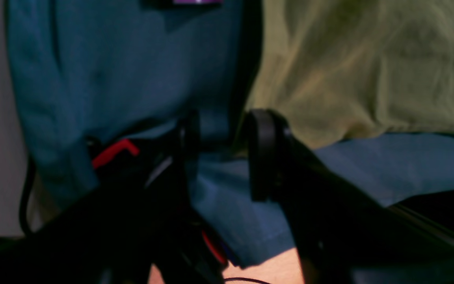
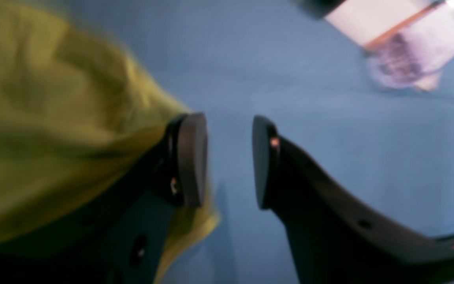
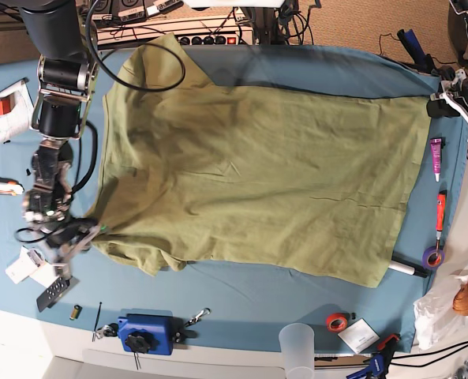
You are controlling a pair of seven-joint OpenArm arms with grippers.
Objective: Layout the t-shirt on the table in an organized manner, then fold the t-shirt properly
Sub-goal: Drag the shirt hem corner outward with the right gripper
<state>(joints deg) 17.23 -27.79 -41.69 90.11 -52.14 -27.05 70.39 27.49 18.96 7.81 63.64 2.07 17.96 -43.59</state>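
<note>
The olive-green t-shirt (image 3: 257,181) lies spread across the teal-blue table (image 3: 241,288), with one sleeve toward the back left and the hem at the right. My right gripper (image 3: 72,237) is at the shirt's front left corner. In its wrist view the right gripper (image 2: 229,157) stands open over bare table (image 2: 309,118), with the shirt (image 2: 45,130) bunched behind its left finger. My left gripper (image 3: 443,104) is at the shirt's far right corner. In its wrist view the left gripper (image 1: 221,130) has its jaws apart with blue cloth showing between them, and the shirt's edge (image 1: 361,71) runs beside its right finger.
Small items ring the shirt. White packets (image 3: 5,106) and a remote (image 3: 56,292) lie at the left. A blue tool (image 3: 147,332), a clear cup (image 3: 297,343) and a red tape roll (image 3: 338,321) sit along the front. Markers (image 3: 440,213) and purple tape (image 3: 431,257) lie at the right.
</note>
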